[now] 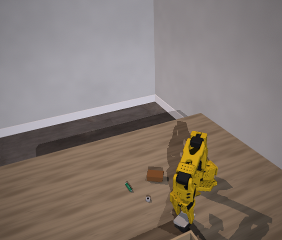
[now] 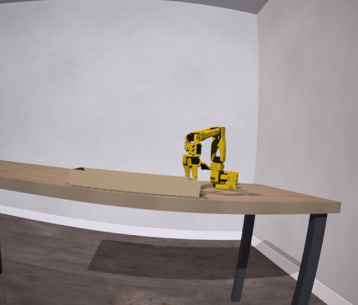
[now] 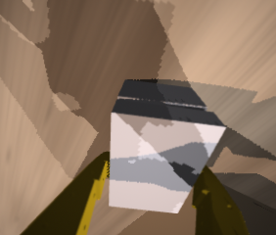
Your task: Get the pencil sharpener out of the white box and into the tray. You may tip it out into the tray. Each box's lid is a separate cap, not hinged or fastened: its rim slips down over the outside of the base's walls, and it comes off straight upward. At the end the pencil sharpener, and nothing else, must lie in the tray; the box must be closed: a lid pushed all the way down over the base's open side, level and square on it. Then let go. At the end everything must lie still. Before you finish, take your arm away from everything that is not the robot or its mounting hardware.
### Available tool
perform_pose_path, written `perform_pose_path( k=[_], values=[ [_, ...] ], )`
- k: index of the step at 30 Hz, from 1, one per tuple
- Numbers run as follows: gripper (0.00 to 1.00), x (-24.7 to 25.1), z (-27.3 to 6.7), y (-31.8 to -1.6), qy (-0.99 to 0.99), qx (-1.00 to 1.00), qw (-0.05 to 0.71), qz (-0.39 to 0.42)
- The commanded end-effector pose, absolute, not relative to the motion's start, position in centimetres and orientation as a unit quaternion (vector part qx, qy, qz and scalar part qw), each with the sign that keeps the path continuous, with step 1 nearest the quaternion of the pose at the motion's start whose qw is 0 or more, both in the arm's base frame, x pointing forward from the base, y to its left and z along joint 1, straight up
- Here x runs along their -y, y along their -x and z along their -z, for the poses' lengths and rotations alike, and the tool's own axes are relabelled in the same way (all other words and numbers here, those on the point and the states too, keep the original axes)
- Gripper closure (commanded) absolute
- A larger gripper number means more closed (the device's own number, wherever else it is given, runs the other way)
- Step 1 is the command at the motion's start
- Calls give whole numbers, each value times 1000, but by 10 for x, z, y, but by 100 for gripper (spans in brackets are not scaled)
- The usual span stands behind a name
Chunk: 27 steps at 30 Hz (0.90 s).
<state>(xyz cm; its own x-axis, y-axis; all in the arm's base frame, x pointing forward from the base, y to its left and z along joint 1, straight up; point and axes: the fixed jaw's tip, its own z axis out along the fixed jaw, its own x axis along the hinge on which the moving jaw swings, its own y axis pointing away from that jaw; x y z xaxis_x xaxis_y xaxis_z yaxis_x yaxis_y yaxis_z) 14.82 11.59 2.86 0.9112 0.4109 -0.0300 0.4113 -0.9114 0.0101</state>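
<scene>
My gripper (image 1: 185, 219) points down at the near edge of the table and is shut on the white box's lid (image 1: 181, 219). In the wrist view the white lid (image 3: 153, 166) sits between my two yellow fingers. A dark band of the box base (image 3: 164, 100) shows at its far side, and also under the lid in the top view (image 1: 183, 227). I cannot tell whether the lid is clear of the base. The pencil sharpener is hidden. The tan tray (image 2: 133, 182) lies right beside the box; only its corner (image 1: 185, 236) shows in the top view.
A brown closed box (image 1: 155, 175) stands left of the arm's base. A small green object (image 1: 128, 186) and a small grey ring-like object (image 1: 148, 198) lie on the table to the left. The arm's base (image 1: 207, 178) is behind the gripper.
</scene>
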Motion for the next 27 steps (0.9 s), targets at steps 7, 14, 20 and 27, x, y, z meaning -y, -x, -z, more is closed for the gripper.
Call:
perform_pose_path(
  k=[7, 14, 20, 27],
  values=[
    [77, -118, -34, -154, -978, -209, 0, 0],
    [77, -118, -34, -154, -978, -209, 0, 0],
    [77, -119, -33, -154, -978, -209, 0, 0],
    [77, -120, -32, -155, -978, -209, 0, 0]
  ],
)
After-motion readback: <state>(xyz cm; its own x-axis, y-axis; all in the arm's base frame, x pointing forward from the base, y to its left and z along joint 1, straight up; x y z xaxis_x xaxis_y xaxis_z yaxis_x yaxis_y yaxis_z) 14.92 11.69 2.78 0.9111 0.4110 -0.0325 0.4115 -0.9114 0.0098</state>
